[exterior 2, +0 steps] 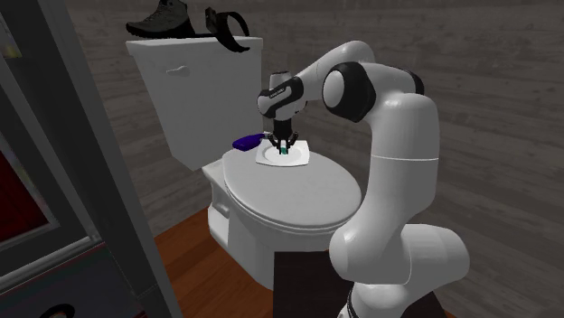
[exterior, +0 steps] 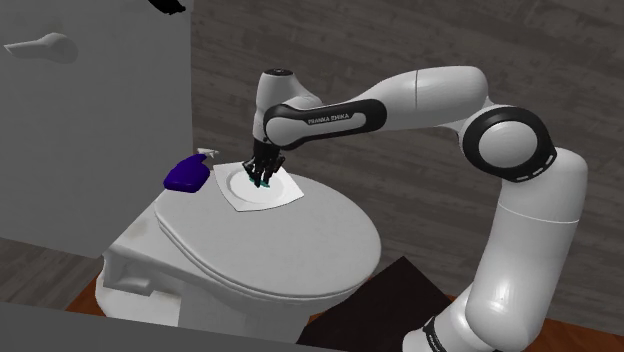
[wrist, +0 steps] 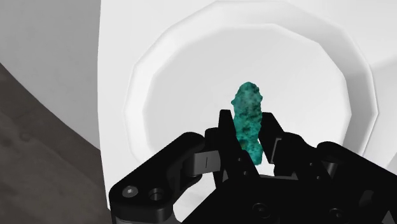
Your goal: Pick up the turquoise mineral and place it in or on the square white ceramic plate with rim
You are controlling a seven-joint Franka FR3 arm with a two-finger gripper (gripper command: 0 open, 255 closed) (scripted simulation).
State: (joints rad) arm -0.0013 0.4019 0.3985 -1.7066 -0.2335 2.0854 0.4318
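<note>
The two black fingers (wrist: 224, 130) of my gripper (wrist: 248, 118) are closed on the turquoise mineral (wrist: 249, 114). They pinch its lower half from both sides, and its upper end stands out beyond the fingertips. I judge it to be a hard, stiff stone and probably not heavy. Its bumpy surface should give good friction, yet it may chip if dropped. It is long and narrow, so a hold across the narrow width seems right to me. Directly beyond the fingertips lies the round hollow of the square white plate (wrist: 191, 83), with nothing else in it. Whether the stone touches its bottom, I cannot tell. The plate rests on the closed toilet lid (exterior: 300, 240), and a blue spray bottle (exterior: 188, 172) lies just beside it.
</note>
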